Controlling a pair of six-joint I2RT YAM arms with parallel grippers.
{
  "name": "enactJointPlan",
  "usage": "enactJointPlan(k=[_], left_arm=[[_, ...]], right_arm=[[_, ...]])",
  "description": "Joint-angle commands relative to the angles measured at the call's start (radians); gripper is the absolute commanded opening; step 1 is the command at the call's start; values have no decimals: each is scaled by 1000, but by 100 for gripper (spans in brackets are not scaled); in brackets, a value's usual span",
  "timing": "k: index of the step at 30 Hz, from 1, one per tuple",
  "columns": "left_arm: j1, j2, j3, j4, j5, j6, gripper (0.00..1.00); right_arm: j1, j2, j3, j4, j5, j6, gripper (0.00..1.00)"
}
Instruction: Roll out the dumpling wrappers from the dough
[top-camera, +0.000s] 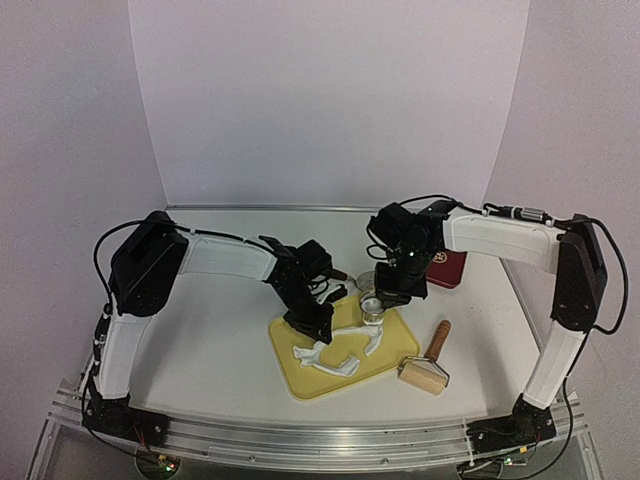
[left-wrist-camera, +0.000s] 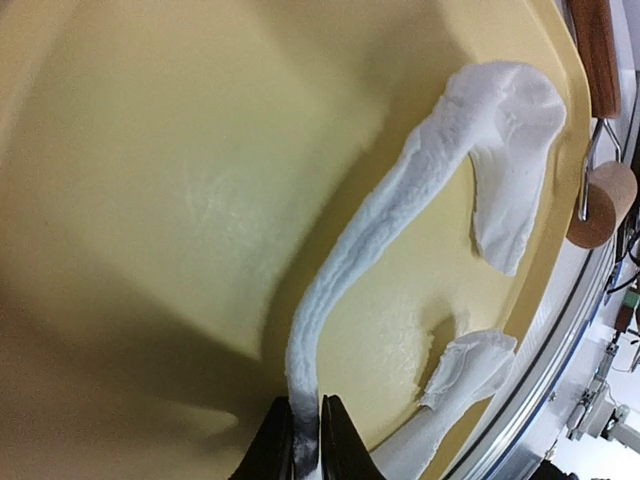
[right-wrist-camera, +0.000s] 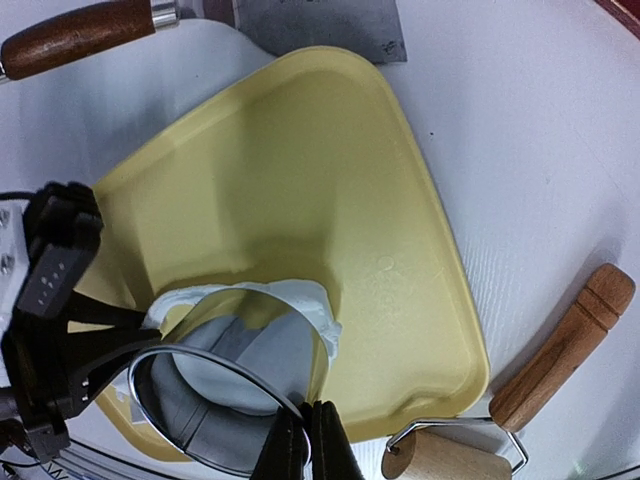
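Observation:
A ragged strip of white dough (left-wrist-camera: 400, 190) curves across the yellow board (left-wrist-camera: 150, 150). My left gripper (left-wrist-camera: 307, 402) is shut on its near end, and a torn second piece (left-wrist-camera: 465, 370) lies beside it. From above, the dough (top-camera: 325, 360) lies on the board's (top-camera: 395, 345) front half with the left gripper (top-camera: 318, 325) over it. My right gripper (right-wrist-camera: 305, 408) is shut on the rim of the steel ring cutter (right-wrist-camera: 330, 345), which is held above the board (right-wrist-camera: 300, 150). Inside the ring a pale round dumpling wrapper (right-wrist-camera: 225, 370) shows, with leftover dough (right-wrist-camera: 305, 300) on the board below.
A wooden-handled roller (top-camera: 428, 365) lies on the table right of the board, its drum (right-wrist-camera: 450, 462) close to the board's corner. A steel scraper (right-wrist-camera: 320, 25) with a wooden handle (right-wrist-camera: 80, 35) lies behind the board. A dark red object (top-camera: 447, 268) sits at the back right.

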Motion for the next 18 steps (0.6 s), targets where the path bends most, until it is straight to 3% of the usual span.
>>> enactJointPlan(k=[1, 5, 7, 12, 18], left_arm=[[-21, -66, -106, -14, 3, 89, 8], [-48, -140, -201, 24, 43, 130, 9], [-50, -163, -221, 32, 41, 124, 18], [-30, -197, -151, 32, -13, 65, 52], [47, -206, -17, 72, -83, -74, 66]], right_arm=[[-16, 21, 86, -11, 43, 6, 0], [-16, 89, 164, -16, 33, -20, 0], [-16, 121, 198, -21, 33, -28, 0], [-16, 165, 237, -25, 50, -34, 0], [-16, 184, 244, -26, 69, -25, 0]])
